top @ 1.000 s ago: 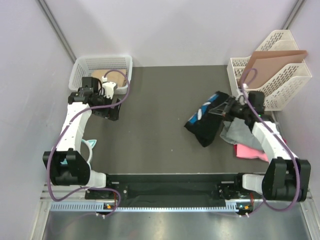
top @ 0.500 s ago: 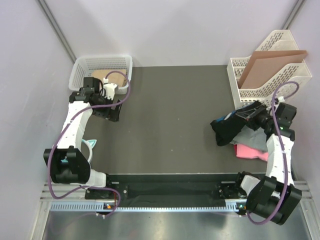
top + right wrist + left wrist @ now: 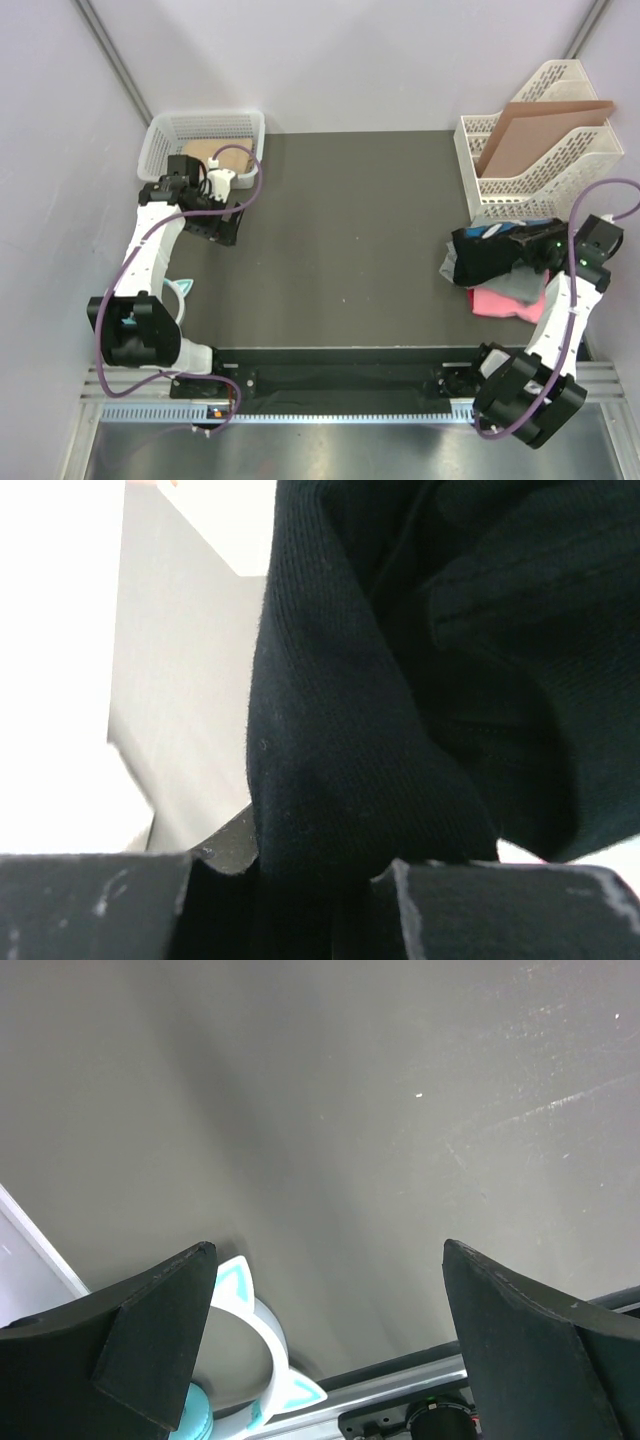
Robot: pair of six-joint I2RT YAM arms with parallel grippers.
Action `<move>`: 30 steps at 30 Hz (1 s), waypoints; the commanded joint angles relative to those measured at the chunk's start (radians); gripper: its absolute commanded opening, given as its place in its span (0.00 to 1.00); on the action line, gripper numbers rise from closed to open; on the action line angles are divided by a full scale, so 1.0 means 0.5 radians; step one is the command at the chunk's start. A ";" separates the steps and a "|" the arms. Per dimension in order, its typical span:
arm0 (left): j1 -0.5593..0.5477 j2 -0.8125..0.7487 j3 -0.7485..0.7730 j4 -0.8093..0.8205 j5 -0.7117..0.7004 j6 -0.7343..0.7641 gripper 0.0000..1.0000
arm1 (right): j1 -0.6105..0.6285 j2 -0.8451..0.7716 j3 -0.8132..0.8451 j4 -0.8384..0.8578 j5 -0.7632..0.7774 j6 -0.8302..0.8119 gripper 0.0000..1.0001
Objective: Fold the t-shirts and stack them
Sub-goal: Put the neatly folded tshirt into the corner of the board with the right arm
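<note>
black t-shirt (image 3: 484,257), pinched in right tool (image 3: 290,880), hides most grey shirt (image 3: 515,284).

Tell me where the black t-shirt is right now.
Top external view: the black t-shirt is bunched at the right edge of the table, gripped by the right gripper, between the white file rack and the pink t-shirt.

The dark grey table (image 3: 340,230) carries a white mesh basket (image 3: 200,122) at its far left corner and a white file rack (image 3: 520,195) at the far right. Near the right edge lies a pink shirt (image 3: 500,302), with a grey shirt (image 3: 525,284) and a black shirt (image 3: 488,256) heaped over it (black uppermost). A white cat-eared thing (image 3: 178,290) sits at the near left.
</note>
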 commanded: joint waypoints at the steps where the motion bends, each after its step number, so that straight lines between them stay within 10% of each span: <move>1: 0.009 0.017 0.097 -0.051 -0.011 0.048 0.99 | -0.068 -0.069 0.200 0.101 0.293 0.005 0.00; 9: 0.009 0.014 0.063 -0.054 0.014 0.039 0.99 | -0.114 -0.023 -0.088 0.126 0.428 0.051 0.05; 16: 0.009 0.008 0.060 -0.048 0.017 0.030 0.99 | -0.117 0.066 -0.125 -0.165 0.532 -0.001 0.78; 30: 0.009 -0.017 0.039 -0.069 -0.032 0.075 0.99 | 0.365 -0.379 0.470 -0.951 0.573 0.042 0.87</move>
